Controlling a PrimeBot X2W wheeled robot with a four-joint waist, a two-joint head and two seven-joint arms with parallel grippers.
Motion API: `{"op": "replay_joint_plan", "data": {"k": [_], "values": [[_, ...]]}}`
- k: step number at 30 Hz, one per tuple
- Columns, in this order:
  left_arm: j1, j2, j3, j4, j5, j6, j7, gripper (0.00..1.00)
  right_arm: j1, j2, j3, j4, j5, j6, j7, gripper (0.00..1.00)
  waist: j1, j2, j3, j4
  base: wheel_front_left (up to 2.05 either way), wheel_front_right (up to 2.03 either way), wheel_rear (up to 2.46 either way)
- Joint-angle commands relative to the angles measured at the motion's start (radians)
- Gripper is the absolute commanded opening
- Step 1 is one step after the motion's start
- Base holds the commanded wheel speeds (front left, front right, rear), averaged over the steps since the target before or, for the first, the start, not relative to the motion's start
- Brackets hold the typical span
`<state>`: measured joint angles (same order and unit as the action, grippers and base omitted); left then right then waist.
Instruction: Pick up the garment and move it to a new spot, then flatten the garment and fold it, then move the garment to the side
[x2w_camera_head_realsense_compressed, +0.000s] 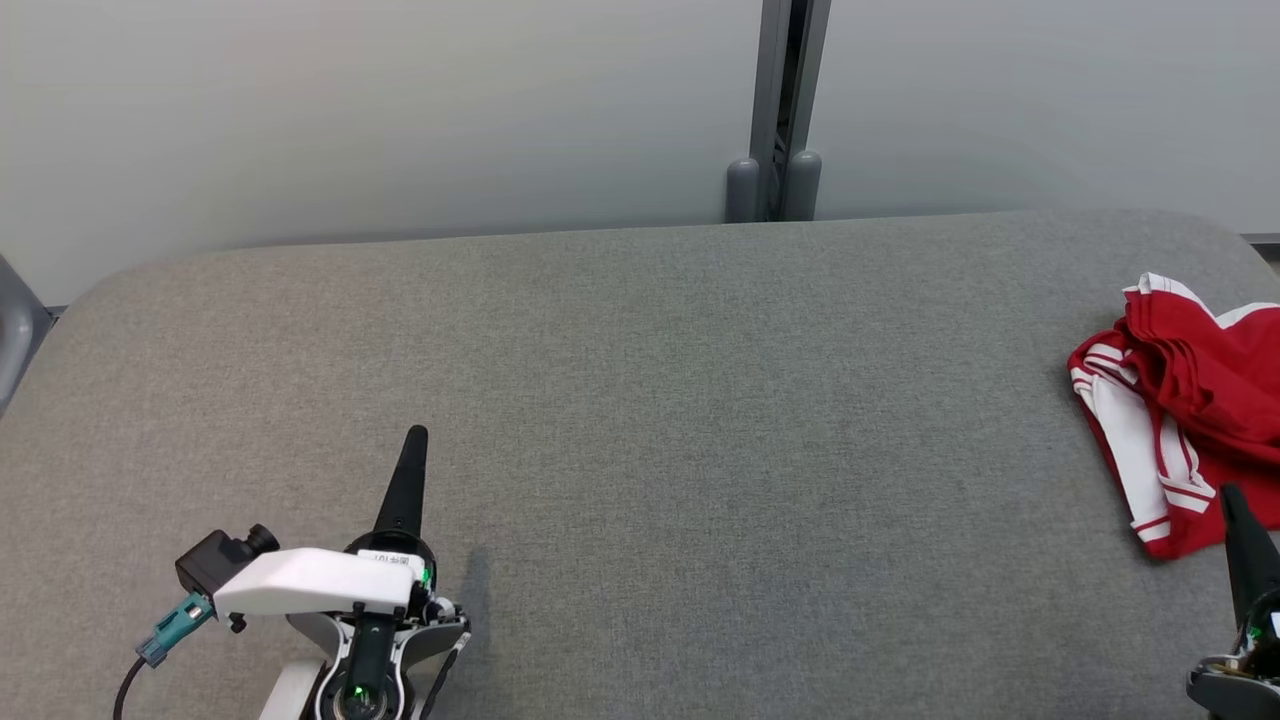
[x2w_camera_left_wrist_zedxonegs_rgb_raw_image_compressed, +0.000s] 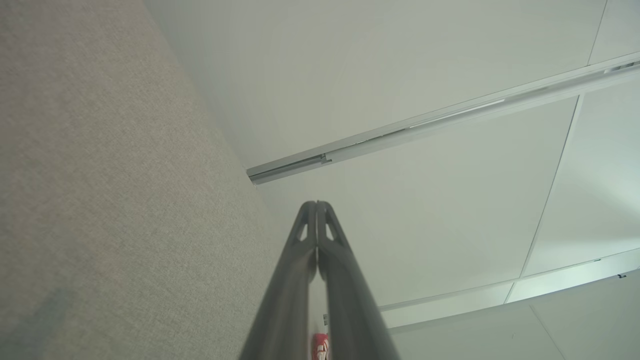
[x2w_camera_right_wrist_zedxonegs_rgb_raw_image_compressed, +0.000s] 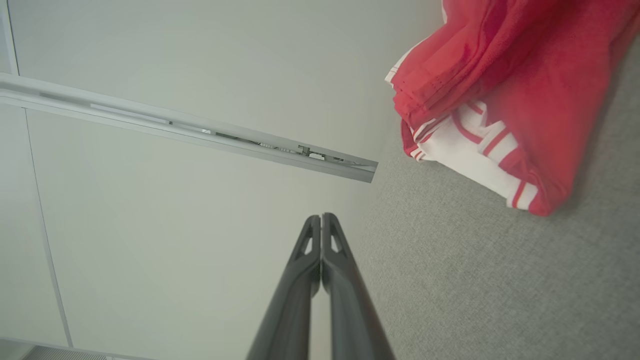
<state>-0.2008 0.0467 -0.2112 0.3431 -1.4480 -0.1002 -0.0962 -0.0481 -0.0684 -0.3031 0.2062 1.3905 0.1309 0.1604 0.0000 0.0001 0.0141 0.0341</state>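
Rightward, the garment (x2w_camera_head_realsense_compressed: 1200, 385) is cropped; left end effector (x2w_camera_head_realsense_compressed: 415, 434) and right end effector (x2w_camera_head_realsense_compressed: 1229, 493) sit closed, empty.

Garment (x2w_camera_head_realsense_compressed: 1185, 400) on table's (x2w_camera_head_realsense_compressed: 640, 450) right edge

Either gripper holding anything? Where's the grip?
Nothing held: left gripper and right gripper are shut and empty; the red-and-white garment lies crumpled on the grey surface.

Matt grey woven cloth covers the bench (x2w_camera_head_realsense_compressed: 640, 400). At 3 o'clock, the garment (x2w_camera_head_realsense_compressed: 1190, 390) is soft red cloth with white bands. The fingers (x2w_camera_head_realsense_compressed: 405, 490) look like smooth dark plastic.
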Motion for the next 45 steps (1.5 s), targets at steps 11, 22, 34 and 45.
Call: {"op": "replay_joint_plan", "data": {"k": [11,22,34,45], "values": [[-0.042,0.005,-0.002,0.012,-0.089,-0.016,0.015,0.00,0.002,-0.007,-0.038,-0.010,0.090,0.000,0.039,0.00,0.0000,-0.0001,-0.002,-0.011,0.00,0.00,0.00],[-0.056,0.006,-0.004,0.026,-0.161,-0.025,0.025,0.00,0.002,-0.006,-0.070,-0.009,0.164,0.000,0.071,0.00,0.0000,-0.0001,-0.005,-0.022,0.00,0.00,0.00],[-0.072,0.006,-0.007,0.040,-0.236,-0.035,0.037,0.00,0.002,-0.004,-0.103,-0.008,0.237,0.000,0.104,0.00,0.0000,-0.0001,-0.008,-0.035,0.00,0.00,0.00],[-0.071,0.006,-0.006,0.039,-0.233,-0.033,0.037,0.00,0.000,0.000,-0.105,-0.008,0.230,0.000,0.105,0.00,0.0000,-0.0001,-0.008,-0.035,0.00,0.00,0.00]]}}
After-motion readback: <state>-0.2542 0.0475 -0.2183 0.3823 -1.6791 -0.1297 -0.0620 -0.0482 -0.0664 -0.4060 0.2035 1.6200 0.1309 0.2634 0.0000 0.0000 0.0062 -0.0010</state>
